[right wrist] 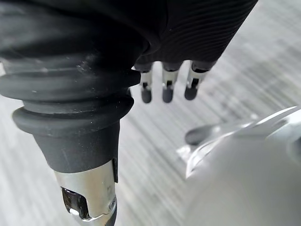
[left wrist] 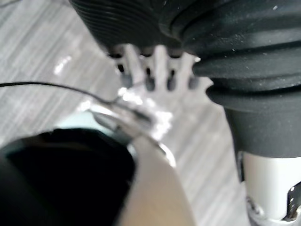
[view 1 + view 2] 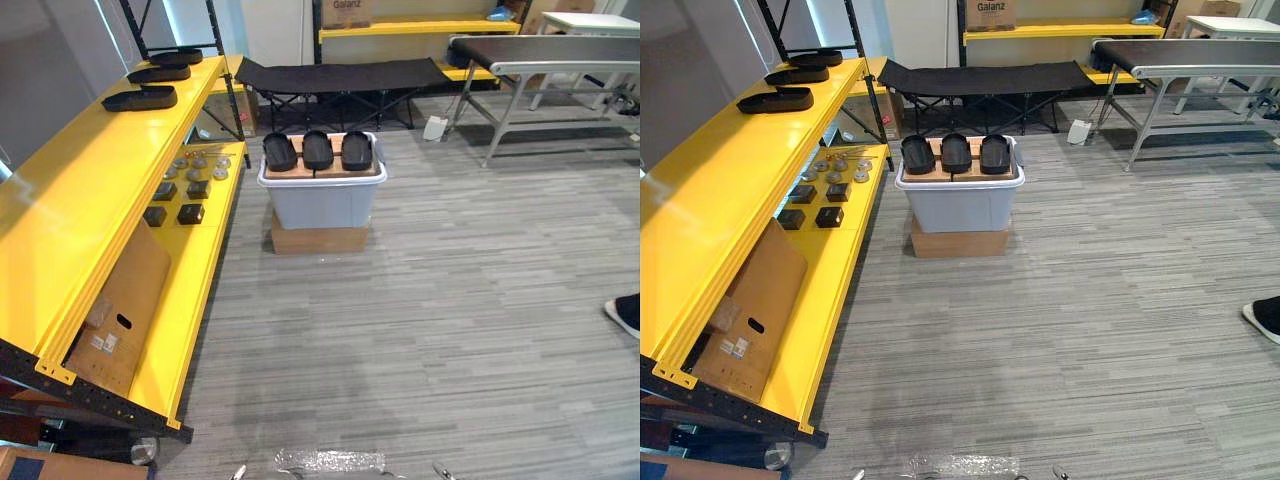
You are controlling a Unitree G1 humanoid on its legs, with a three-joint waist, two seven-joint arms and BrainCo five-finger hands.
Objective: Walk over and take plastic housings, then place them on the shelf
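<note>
Three black plastic housings (image 3: 317,150) lie side by side on a board across a grey bin (image 3: 322,200), a few steps ahead on the floor. Three more black housings (image 3: 140,98) rest on the top level of the yellow shelf (image 3: 70,210) at my left. My left hand (image 2: 155,70) hangs over the floor with straight fingers and nothing in it. My right hand (image 1: 167,84) hangs the same way, fingers relaxed and empty.
A cardboard box (image 3: 318,239) sits under the bin. Small dark and grey parts (image 3: 185,190) lie on the shelf's lower level, with a folded carton (image 3: 125,310) leaning below. A black cot (image 3: 340,75) and a conveyor table (image 3: 540,55) stand behind. A person's shoe (image 3: 625,315) shows at right.
</note>
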